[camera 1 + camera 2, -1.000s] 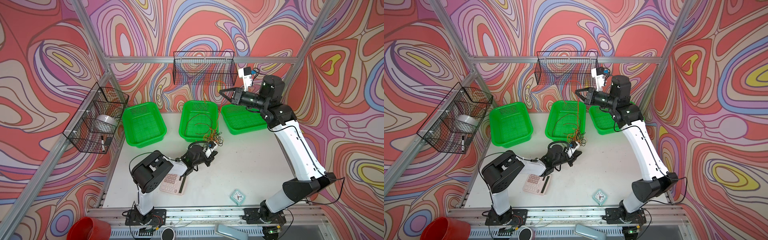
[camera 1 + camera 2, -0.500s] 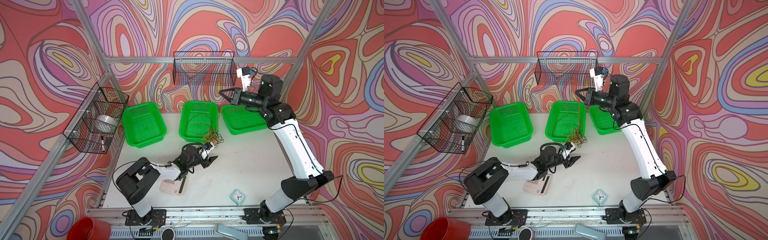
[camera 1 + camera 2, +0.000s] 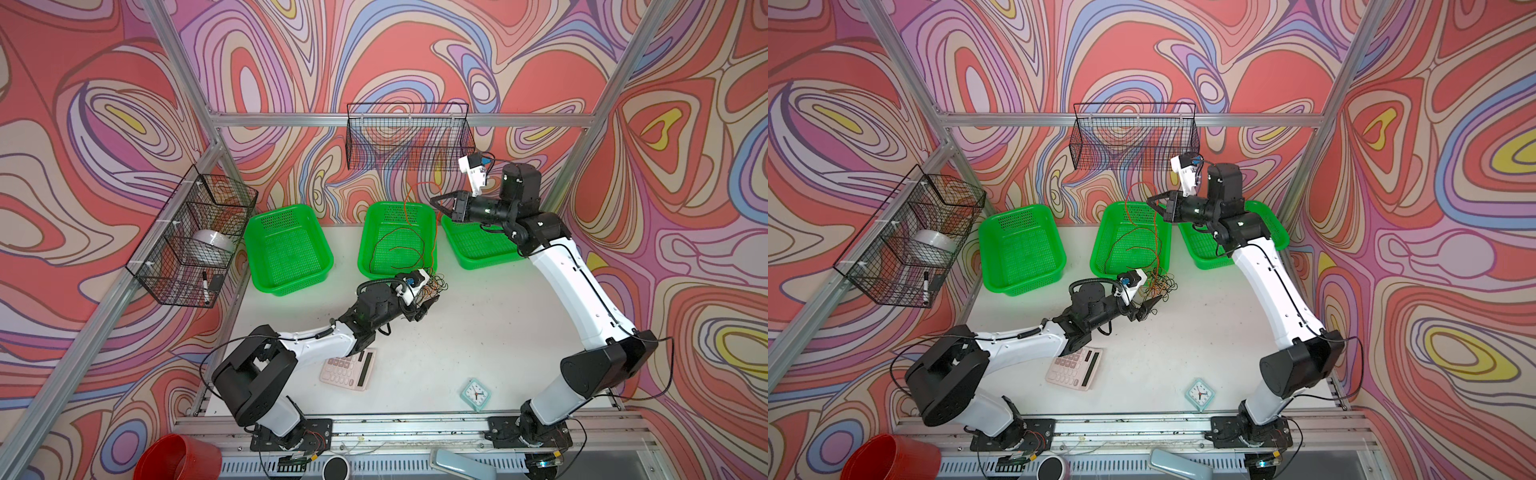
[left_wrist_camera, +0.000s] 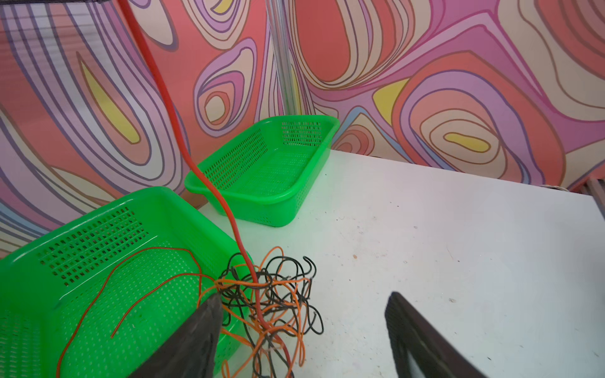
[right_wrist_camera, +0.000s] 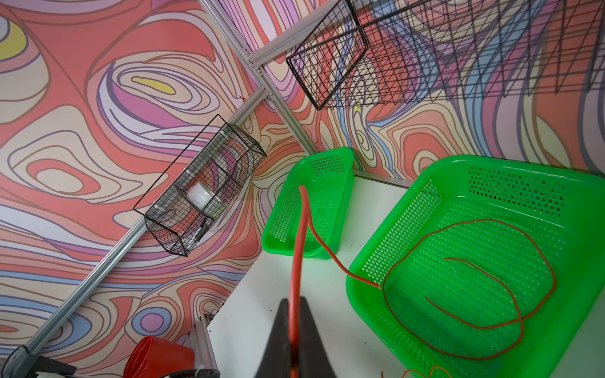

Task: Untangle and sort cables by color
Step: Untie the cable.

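My R gripper (image 5: 293,302) is up off the table (image 3: 478,332), over the gap btw the mid basket (image 3: 372,232) and the right basket (image 3: 478,249), near the table's rear edge. Its jaws are pinched tight on a red cable (image 5: 296,248). The short free end arcs past the tips and hangs over the mid basket; can't tell if it touches. The long part runs down to the tangle (image 4: 271,304).

Tangle = orange, black + red loops, knotted. It hangs in the air from the red cable, by the mid basket's corner twd the table's front edge and right side, w/ a few loops over that rim. Thin red strands (image 5: 484,220) lie curled on the mid basket's floor and run over the rim into the tangle; one cable or two, can't tell.

My L gripper (image 4: 302,301) is at the tangle, jaws wide apart, gripping nothing. One finger sits at the tangle's basket side, the other well clear over bare table, some loops btw them. Whether the near finger touches wire, can't tell.

The left basket (image 3: 286,249) stands apart along the rear edge, left of the mid one.
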